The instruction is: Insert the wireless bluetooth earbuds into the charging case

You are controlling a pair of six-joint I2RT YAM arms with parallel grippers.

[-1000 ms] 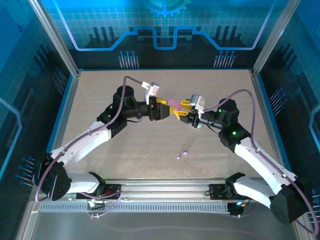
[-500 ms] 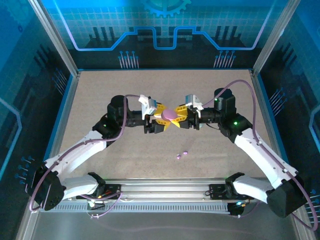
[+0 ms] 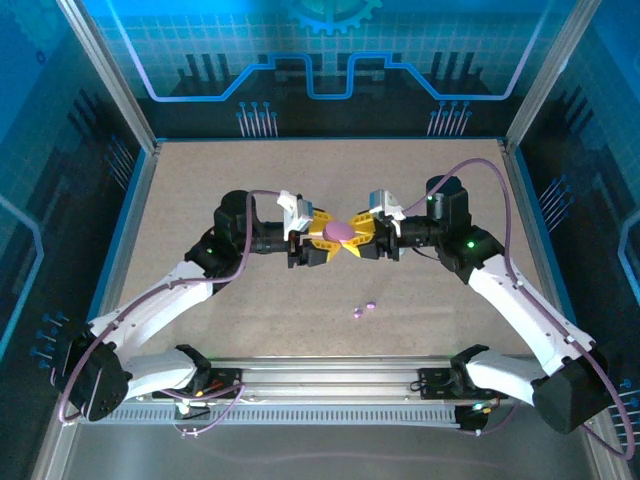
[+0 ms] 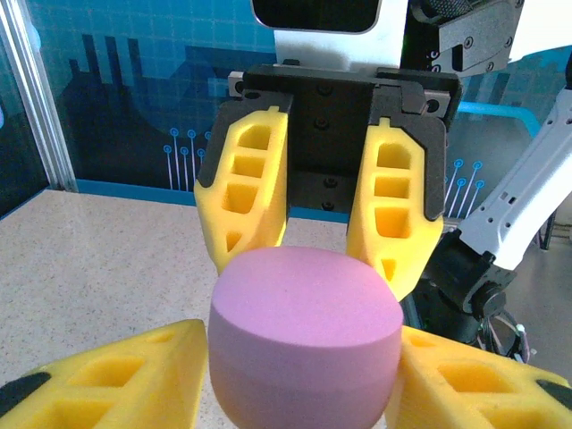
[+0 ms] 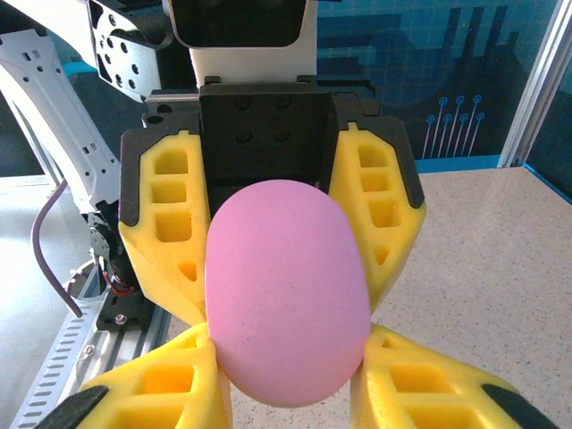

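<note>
1. Nearest my bases, two tiny, rounded purple earbuds [image 3: 372, 303] lie close together on the speckled counter [image 3: 250, 320].
2. Farther out, mid-counter, my left gripper [image 3: 333, 236] and right gripper [image 3: 354, 234] meet tip to tip.
3. Each gripper is clamped on the same case [image 3: 342, 229], a smooth, matte purple oval, well apart from the earbuds.

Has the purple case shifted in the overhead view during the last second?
Yes. The purple case has moved toward the near edge, ending closer to the two purple earbuds, which stayed put.
</note>
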